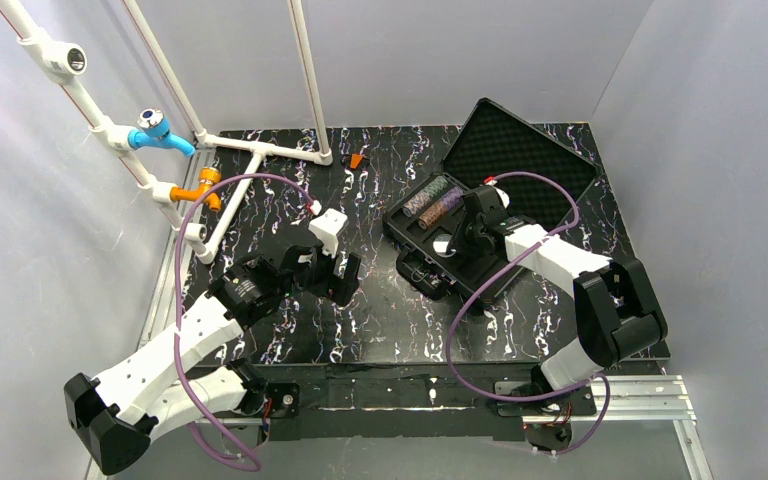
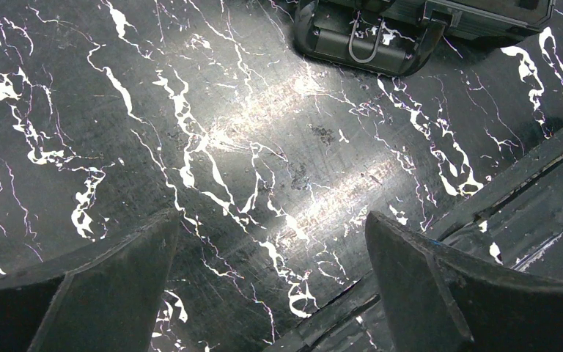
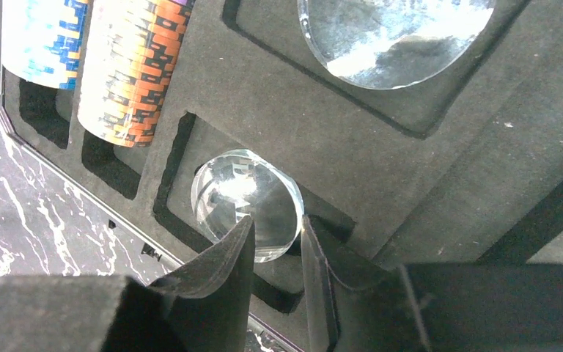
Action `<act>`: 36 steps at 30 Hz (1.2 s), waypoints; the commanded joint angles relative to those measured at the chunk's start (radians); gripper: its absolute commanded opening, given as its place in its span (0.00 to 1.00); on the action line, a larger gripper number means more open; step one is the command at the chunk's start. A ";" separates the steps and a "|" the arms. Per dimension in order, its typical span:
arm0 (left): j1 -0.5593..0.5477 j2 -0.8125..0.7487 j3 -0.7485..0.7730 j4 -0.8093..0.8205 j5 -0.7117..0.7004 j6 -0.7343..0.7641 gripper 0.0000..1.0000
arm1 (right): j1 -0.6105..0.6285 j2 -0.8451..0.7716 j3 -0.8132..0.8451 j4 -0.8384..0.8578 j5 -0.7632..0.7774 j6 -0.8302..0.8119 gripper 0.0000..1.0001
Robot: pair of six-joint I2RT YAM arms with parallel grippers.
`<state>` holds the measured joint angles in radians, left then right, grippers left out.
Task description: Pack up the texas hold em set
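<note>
The black case (image 1: 520, 150) lies open at the right, foam lid up, with two chip stacks (image 1: 438, 198) in its tray. In the right wrist view a blue-and-white stack (image 3: 44, 37) and an orange stack (image 3: 135, 70) lie in the foam slots. A small clear disc (image 3: 238, 194) sits in a slot near the tray's front. My right gripper (image 3: 277, 224) has its jaws narrowed around that disc's near right edge. A larger clear disc (image 3: 396, 37) rests in the slot beyond. My left gripper (image 2: 271, 227) hovers wide open and empty over the marble tabletop left of the case.
A white pipe frame (image 1: 260, 150) with blue and orange fittings stands at the back left. A small orange piece (image 1: 357, 160) lies near the back edge. The case's front handle (image 2: 370, 40) faces my left gripper. The table's near edge strip (image 2: 513, 183) runs close by.
</note>
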<state>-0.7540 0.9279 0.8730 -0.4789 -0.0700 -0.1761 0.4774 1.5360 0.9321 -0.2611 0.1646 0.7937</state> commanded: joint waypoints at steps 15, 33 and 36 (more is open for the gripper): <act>-0.004 -0.025 -0.006 -0.012 -0.019 -0.001 0.98 | 0.001 -0.138 0.103 -0.014 0.063 -0.223 0.63; -0.005 -0.134 -0.048 0.022 -0.201 -0.015 0.98 | 0.001 -0.397 0.094 0.134 0.182 -0.392 0.90; -0.004 -0.180 -0.070 0.044 -0.266 -0.016 0.98 | 0.001 -0.441 0.058 0.175 0.209 -0.412 0.98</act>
<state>-0.7547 0.8089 0.8314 -0.4637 -0.2157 -0.1860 0.4797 1.1553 1.0229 -0.1928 0.3145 0.4374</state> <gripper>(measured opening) 0.982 0.942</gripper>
